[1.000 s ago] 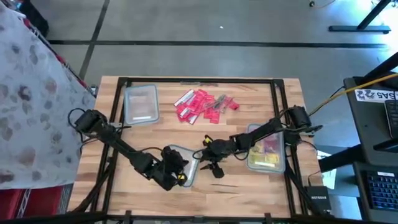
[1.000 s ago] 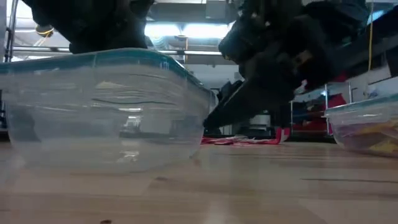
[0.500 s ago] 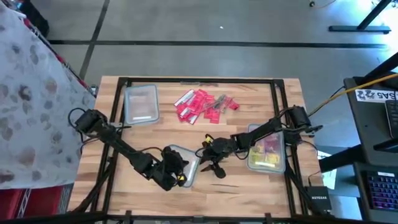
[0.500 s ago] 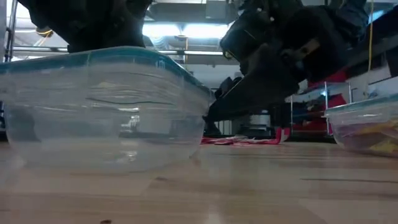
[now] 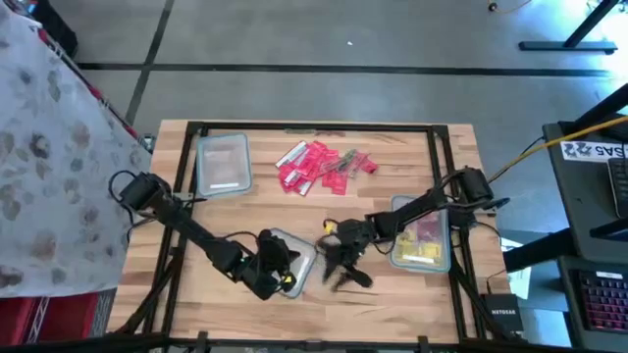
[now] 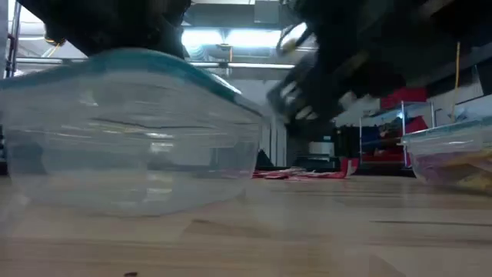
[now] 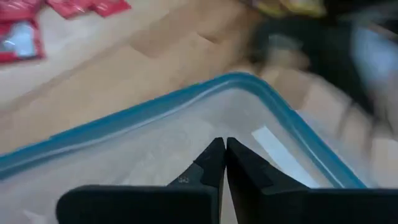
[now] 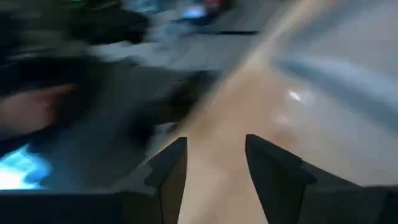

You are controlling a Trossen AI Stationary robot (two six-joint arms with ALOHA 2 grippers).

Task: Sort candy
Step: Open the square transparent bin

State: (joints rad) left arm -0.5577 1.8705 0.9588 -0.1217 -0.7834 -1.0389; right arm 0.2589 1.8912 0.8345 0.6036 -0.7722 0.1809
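Observation:
The candy (image 5: pixel 319 165), a loose pile of mostly red wrapped pieces, lies on the table's far middle and also shows as a low red heap, the candy (image 6: pixel 296 174), in the low view. Near the front edge stands a clear tub with a blue rim (image 5: pixel 300 247). My left gripper (image 7: pixel 224 144) is shut and hangs over the inside of this tub (image 7: pixel 155 106). My right gripper (image 5: pixel 343 273) is to the tub's right, blurred. Its fingers (image 8: pixel 214 155) are open with nothing between them. My left gripper points its shut fingertips down into the clear tub. Whether they touch the tub's floor I cannot tell.
A second clear tub (image 5: pixel 422 240) holding yellow and pink pieces stands at the right, under my right arm. A third clear tub (image 5: pixel 224 162) stands at the far left. Bare wood lies between the pile and the near tub.
My right gripper has pulled away from the near tub's right side. It has swung quickly toward the table's near edge and up, and shows blurred. In the low view the near tub's rim stands a little higher than before.

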